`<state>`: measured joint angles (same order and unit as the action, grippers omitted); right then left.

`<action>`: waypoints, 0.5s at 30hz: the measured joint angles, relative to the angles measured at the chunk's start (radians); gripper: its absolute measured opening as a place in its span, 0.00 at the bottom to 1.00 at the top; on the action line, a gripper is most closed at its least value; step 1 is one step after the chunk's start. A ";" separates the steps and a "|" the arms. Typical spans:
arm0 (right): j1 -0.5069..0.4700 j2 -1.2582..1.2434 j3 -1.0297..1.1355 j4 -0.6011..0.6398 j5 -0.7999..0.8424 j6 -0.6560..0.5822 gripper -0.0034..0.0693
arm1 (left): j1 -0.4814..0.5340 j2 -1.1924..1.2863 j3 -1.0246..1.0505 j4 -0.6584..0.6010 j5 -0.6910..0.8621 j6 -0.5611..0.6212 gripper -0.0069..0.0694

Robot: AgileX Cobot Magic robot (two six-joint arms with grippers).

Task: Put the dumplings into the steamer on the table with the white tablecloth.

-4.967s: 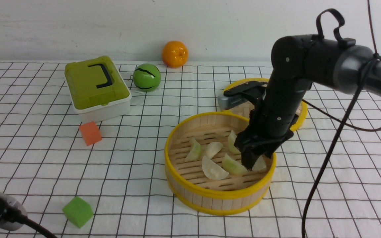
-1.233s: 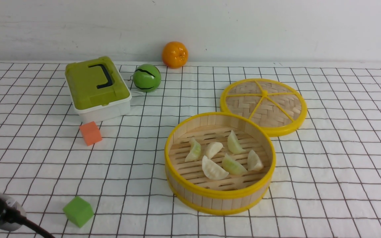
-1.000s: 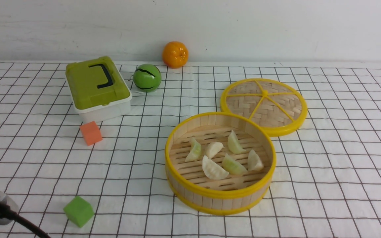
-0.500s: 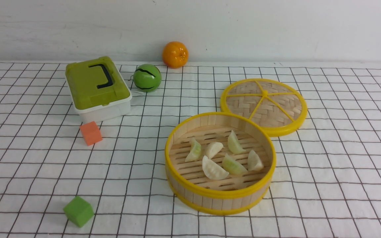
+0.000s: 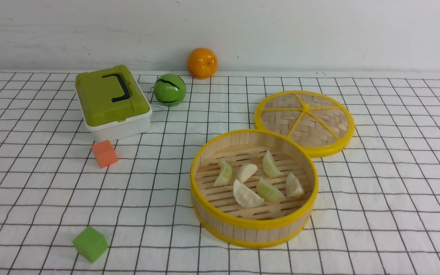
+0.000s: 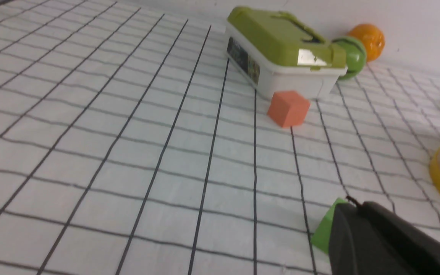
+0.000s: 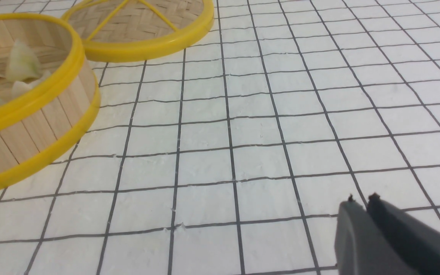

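Nearest, left of the steamer (image 5: 254,225), a green cube (image 5: 90,243) lies on the white tablecloth (image 5: 376,214) covering the tabletop (image 5: 33,183). The dumplings (image 5: 258,179) lie inside the steamer. Just beyond it rests the woven lid (image 5: 304,122). Left claw (image 6: 351,208) and right claw (image 7: 361,204) are each pressed together, empty.

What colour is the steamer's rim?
Yellow: the steamer has a yellow rim at top and bottom, clearest in the front view.
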<state>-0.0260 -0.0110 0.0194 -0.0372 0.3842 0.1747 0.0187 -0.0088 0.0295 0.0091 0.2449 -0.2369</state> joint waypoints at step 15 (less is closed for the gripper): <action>0.000 0.000 0.000 0.000 0.000 0.000 0.11 | 0.000 0.000 0.000 -0.001 0.111 -0.034 0.07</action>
<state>-0.0260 -0.0110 0.0194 -0.0372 0.3842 0.1747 0.0187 -0.0088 0.0295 0.0076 0.3560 -0.2712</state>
